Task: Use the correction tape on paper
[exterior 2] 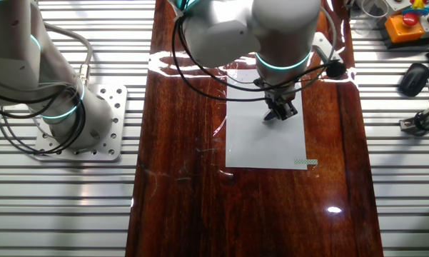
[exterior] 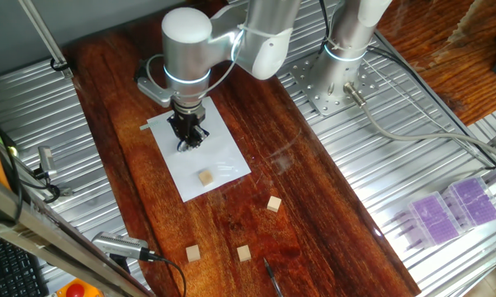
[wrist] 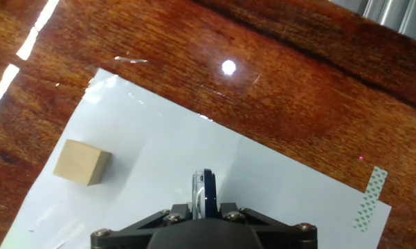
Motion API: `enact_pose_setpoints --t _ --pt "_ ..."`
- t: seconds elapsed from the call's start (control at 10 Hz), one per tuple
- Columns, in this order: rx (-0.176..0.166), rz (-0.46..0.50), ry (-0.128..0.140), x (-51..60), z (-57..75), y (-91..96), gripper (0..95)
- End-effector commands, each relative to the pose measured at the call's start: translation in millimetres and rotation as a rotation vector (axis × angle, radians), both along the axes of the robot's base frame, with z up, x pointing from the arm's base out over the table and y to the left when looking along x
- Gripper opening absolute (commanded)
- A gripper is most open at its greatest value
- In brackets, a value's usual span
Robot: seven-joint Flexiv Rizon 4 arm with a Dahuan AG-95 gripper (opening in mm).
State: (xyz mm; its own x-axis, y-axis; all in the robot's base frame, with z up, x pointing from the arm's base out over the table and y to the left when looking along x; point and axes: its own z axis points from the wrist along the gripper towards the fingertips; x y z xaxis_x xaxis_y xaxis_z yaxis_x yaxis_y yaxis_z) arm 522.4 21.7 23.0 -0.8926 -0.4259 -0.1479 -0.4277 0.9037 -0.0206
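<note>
In the hand view we see a wooden cube (wrist: pixel 82 162) lying on the paper (wrist: pixel 277 200) at about 9 o'clock from the tool (wrist: pixel 203 197). The tool's fingers are nearly closed, pinching the correction tape (wrist: pixel 205 188), which stands on edge between them with its tip toward the sheet. At 3 o'clock a strip of patterned tape (wrist: pixel 370 197) pins the paper's corner to the surface (wrist: pixel 277 76).

From one fixed view the paper (exterior: pixel 219 169) sits mid-surface, the tool (exterior: pixel 187 132) above its far half, and three more cubes (exterior: pixel 273 204) lie off the sheet toward 5 o'clock.
</note>
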Motion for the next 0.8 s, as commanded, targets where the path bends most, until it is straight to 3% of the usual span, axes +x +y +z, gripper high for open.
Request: enact_pose_setpoints --t 0.1,0.8 --pt "-0.005 0.000 -0.006 -0.1 -0.6 -0.5 0.0" --pt "0.005 -0.002 -0.028 2.5 -5.6 -0.4 0.0"
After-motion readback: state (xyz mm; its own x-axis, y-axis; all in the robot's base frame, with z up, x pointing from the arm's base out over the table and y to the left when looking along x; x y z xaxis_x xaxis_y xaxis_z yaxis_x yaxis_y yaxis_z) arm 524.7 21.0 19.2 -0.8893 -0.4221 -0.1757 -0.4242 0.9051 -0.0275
